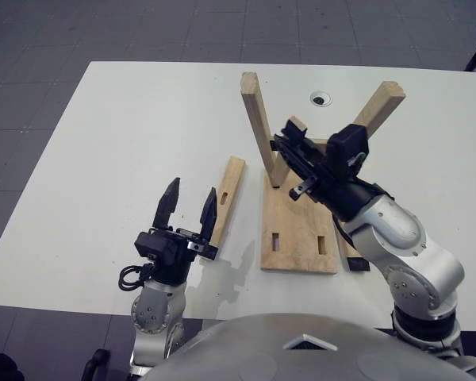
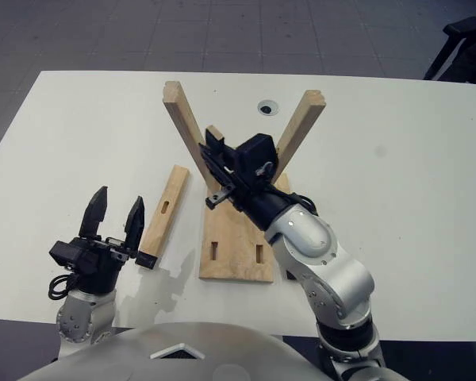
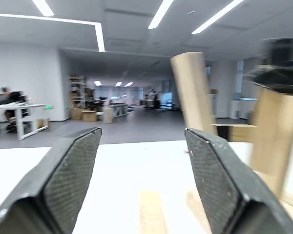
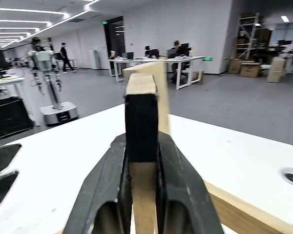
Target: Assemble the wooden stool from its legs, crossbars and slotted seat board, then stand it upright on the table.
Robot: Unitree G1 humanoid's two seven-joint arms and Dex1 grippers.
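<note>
table [image 1: 119,143] bears the slotted seat board [image 1: 289,238], laid flat near the front edge, right of centre. two legs are seen rising from its far end, splayed into a v: left leg [image 1: 258,119] and right leg [image 1: 381,107]. the right gripper [image 1: 292,143] is positioned between them, high in the v, its fingers clamped narrow on a short crossbar [image 4: 141,85]; contact of that bar with either leg cannot be told. a loose slotted bar [image 1: 228,186] is lying flat just left of the board. the left gripper [image 1: 192,194] is held wide apart, empty, just beside the near end of that bar.
</note>
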